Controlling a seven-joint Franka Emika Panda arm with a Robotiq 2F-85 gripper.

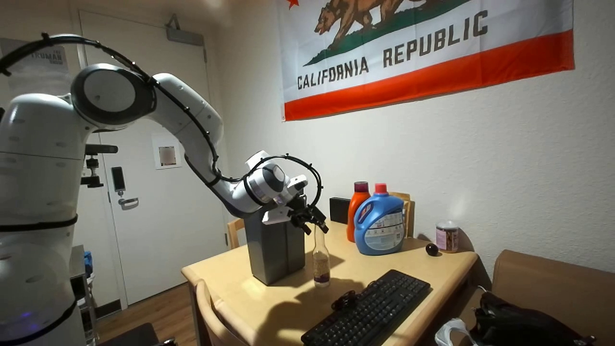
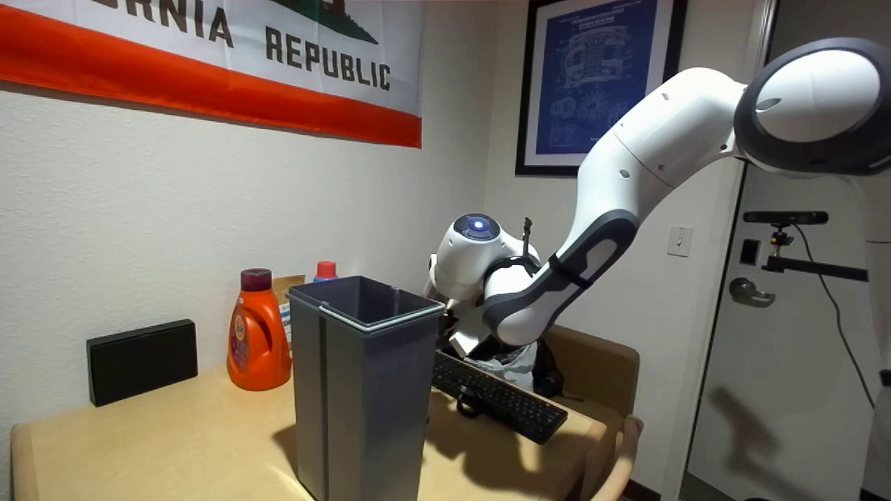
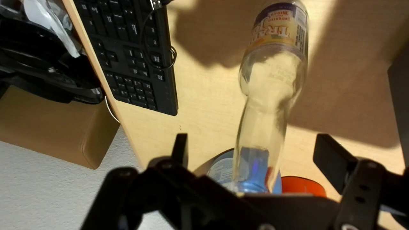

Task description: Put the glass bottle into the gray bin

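The clear glass bottle stands upright on the table, close to the gray bin. It fills the middle of the wrist view, with a yellow and purple label near its base. In an exterior view, the bin stands upright with an open top and hides the bottle. My gripper is over the bottle's top. In the wrist view, its fingers are wide apart on either side of the bottle's neck, touching neither side. The bottle's mouth is hidden behind the gripper body. The bin's dark side shows at the right edge.
A black keyboard with its coiled cable lies near the bottle. A blue detergent jug and an orange detergent bottle stand farther back. A jar, a dark round object and a black box are by the wall.
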